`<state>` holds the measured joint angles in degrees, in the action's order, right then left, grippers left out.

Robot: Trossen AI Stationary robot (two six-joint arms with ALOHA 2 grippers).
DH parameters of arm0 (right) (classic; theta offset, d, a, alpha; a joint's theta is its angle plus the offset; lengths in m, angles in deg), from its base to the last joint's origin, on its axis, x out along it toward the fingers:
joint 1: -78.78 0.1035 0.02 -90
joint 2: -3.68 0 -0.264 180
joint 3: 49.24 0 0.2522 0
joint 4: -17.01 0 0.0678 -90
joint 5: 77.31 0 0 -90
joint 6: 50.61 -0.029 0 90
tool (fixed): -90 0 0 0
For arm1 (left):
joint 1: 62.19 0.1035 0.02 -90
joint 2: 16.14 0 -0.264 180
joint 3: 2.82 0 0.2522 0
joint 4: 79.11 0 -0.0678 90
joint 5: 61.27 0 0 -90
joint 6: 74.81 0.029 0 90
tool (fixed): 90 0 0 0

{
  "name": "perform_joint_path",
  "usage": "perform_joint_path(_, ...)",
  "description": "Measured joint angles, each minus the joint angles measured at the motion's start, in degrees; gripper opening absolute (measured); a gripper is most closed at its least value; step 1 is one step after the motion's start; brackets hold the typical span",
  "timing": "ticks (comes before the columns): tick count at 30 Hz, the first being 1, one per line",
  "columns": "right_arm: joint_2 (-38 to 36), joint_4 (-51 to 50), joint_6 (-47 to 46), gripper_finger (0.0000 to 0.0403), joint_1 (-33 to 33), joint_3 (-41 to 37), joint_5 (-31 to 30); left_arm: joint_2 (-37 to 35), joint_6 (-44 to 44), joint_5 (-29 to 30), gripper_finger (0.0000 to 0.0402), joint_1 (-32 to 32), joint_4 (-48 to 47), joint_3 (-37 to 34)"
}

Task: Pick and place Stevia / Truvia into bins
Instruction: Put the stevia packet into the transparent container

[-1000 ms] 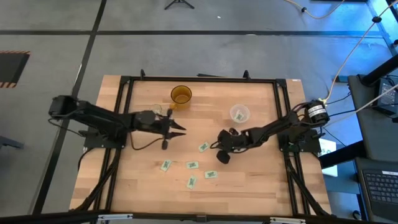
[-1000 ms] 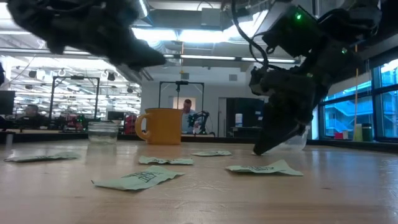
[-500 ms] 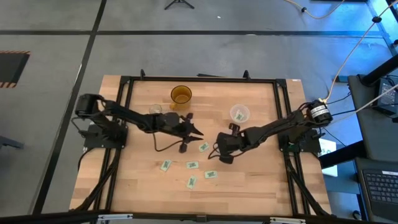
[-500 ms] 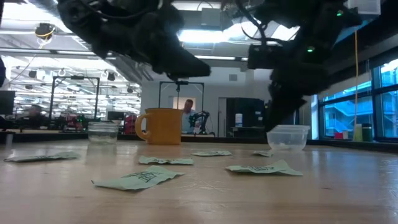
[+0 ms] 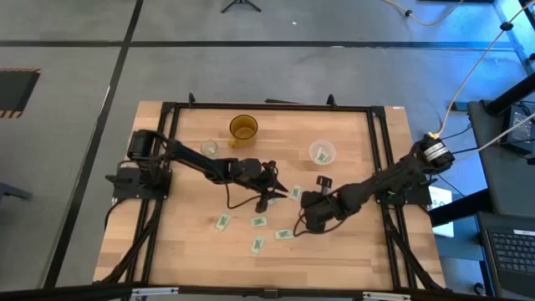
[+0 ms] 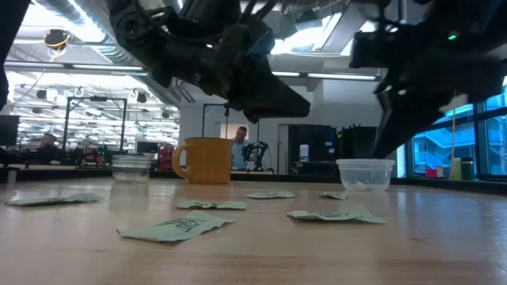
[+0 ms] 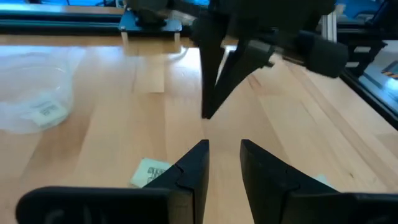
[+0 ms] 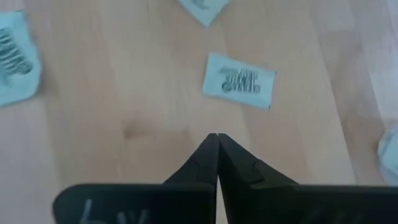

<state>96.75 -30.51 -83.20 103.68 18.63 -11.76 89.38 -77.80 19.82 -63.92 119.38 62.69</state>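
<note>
Reaching toward the centre of the high view, the left gripper [image 5: 280, 194] hangs above the table [image 5: 351, 251] with its fingers [image 7: 196, 165] parted by a narrow gap and nothing between them. The right gripper [image 5: 306, 224], just right of centre, has its fingers [image 8: 214, 155] pressed together at the tips, gripping nothing. Four Stevia packets [image 5: 258, 244] lie in a loose cluster below centre, at the lower middle of the frame; another packet [image 5: 295, 193] lies at centre, between the two grippers. The wider clear cup [image 5: 322, 153] stands right of centre in the upper half and holds a packet [image 7: 46, 112], seen in the left wrist view. The smaller glass cup [image 5: 209, 148] stands left of centre, beside the amber cup [image 5: 243, 129].
</note>
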Motion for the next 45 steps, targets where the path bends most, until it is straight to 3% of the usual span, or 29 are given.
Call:
perform_joint_path(9, -8.00, 4.75, -2.19, 0.0011, 2.53, -5.80, -0.70, 1.85, -0.96, 0.02, 0.0086, 0.06, 0.22, 2.81)
perform_joint_path(24, -7.67, 7.49, 3.09, 0.0012, 2.36, -6.08, -0.55, 12.89, 5.72, 1.90, 0.0086, 1.62, -3.27, 9.37)
perform_joint_path(37, -7.67, 10.23, 7.79, 0.0012, 2.23, -6.05, -0.52, 13.76, 6.41, 0.36, 0.0041, 4.12, -5.66, 9.33)
perform_joint_path(45, -7.64, 10.22, 10.63, 0.0012, 2.21, -6.05, -0.52, 14.44, 6.16, 0.21, 0.0040, 2.42, -3.82, 9.29)
